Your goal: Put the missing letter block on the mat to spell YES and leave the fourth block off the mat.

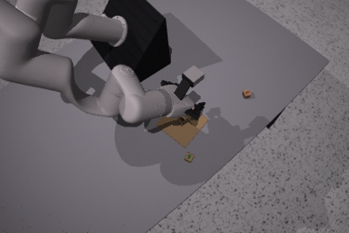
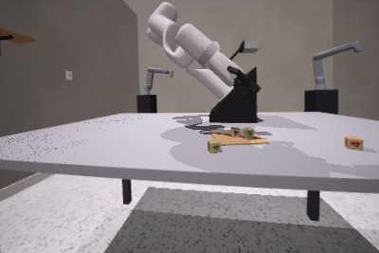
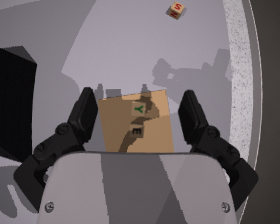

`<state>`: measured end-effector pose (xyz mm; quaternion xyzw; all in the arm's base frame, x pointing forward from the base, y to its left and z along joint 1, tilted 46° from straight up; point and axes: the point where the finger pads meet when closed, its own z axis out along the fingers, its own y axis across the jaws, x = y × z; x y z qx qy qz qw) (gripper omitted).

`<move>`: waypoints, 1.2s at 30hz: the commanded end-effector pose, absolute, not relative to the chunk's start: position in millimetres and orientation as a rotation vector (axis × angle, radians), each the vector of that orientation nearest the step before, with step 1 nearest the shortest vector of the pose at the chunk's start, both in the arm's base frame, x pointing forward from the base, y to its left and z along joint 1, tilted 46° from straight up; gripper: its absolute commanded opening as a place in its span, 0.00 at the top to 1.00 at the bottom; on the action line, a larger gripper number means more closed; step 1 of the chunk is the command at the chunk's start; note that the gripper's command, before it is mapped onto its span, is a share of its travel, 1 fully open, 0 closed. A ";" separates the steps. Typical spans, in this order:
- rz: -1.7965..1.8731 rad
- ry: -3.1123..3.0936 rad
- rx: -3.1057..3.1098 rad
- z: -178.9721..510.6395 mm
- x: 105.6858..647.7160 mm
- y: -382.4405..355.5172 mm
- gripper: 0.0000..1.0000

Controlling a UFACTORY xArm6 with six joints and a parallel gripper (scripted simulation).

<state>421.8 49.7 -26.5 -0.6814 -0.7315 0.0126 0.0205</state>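
A white rounded arm [image 1: 89, 80] [image 2: 201, 45] ends in a black-fingered hand [image 1: 188, 104] [image 2: 246, 81] [image 3: 138, 99].

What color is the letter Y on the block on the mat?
The Y on that block is green; the wrist view shows it best.

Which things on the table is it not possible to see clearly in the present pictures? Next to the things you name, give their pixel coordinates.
- Bottom edge of the mat [image 1: 185, 139] [image 3: 115, 142]: in the wrist view, hidden by the gripper housing.
- Letter on the block off the mat, near its corner [image 1: 188, 157] [image 2: 214, 146]: too small and blurred in the top view; outside the wrist view.
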 end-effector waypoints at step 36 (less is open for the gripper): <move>0.036 -2.271 -2.113 -1.7 423.7 28.1 0.00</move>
